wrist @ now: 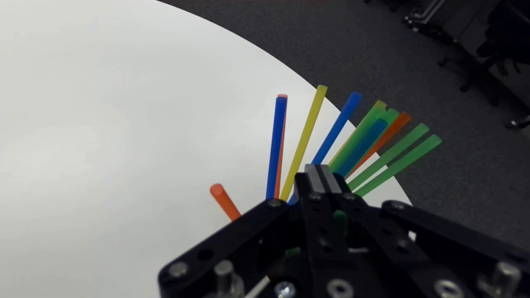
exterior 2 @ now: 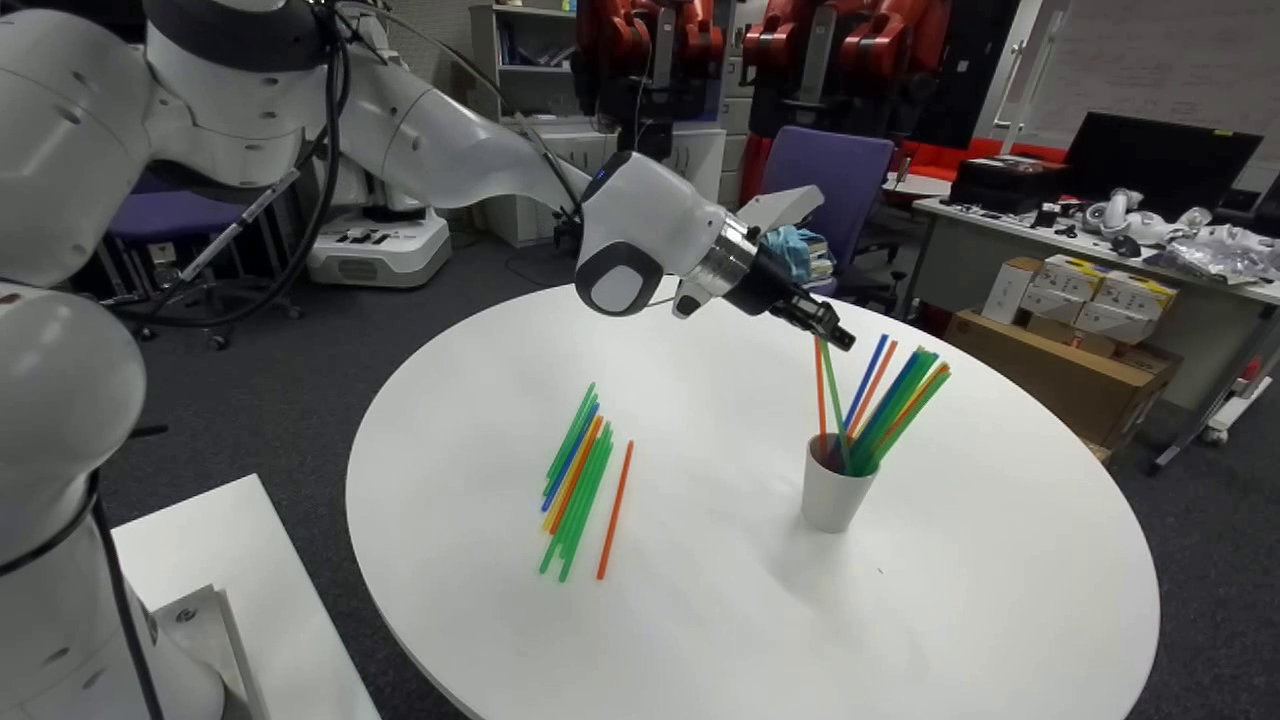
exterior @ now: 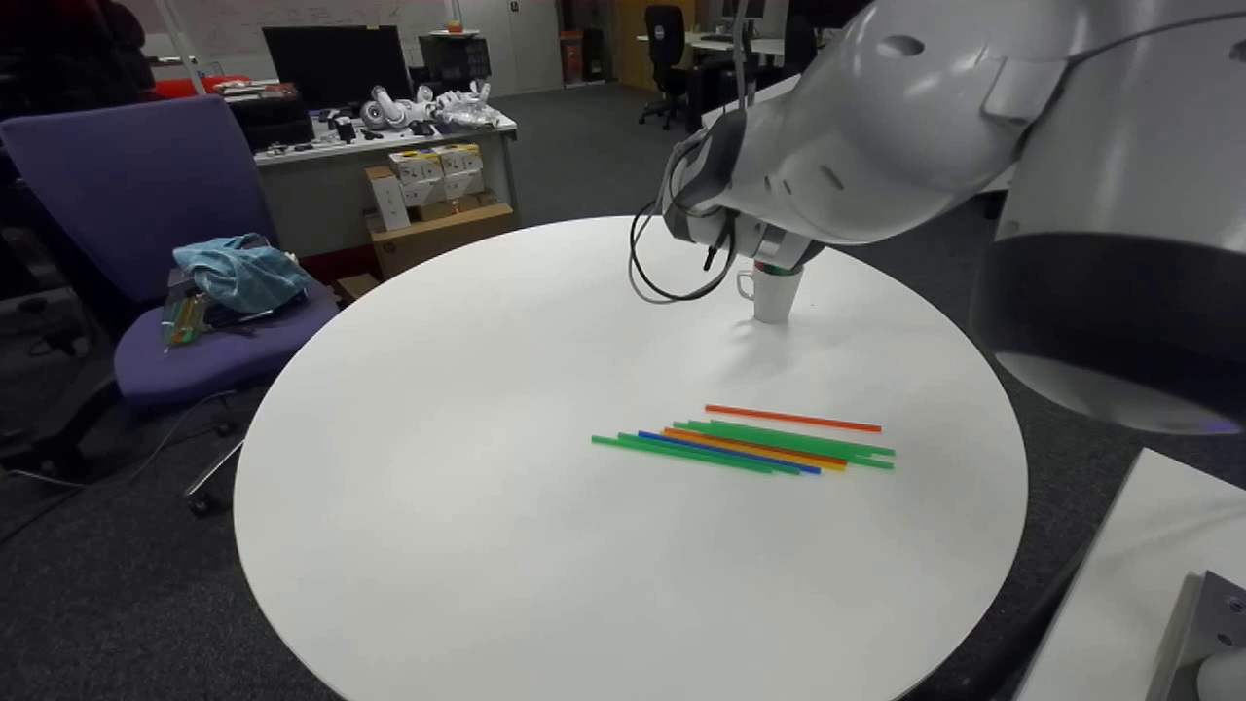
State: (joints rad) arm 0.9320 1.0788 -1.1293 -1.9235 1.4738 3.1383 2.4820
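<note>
Wrist view: pincer [wrist: 320,170] fully closed.

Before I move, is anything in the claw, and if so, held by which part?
Nothing appears held: the claw looks shut with nothing visible between its tips. A green straw rises close by; contact cannot be told.

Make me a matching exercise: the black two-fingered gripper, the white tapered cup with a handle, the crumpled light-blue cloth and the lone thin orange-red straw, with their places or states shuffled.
1. black two-fingered gripper
2. white tapered cup with a handle
3. crumpled light-blue cloth
4. lone thin orange-red straw

A. flat on the round white table beside a row of coloured straws
B. jaws together
C. on a purple chair
D. upright, holding a bunch of leaning straws

Pairs: 1-B, 2-D, 3-C, 4-A.
</note>
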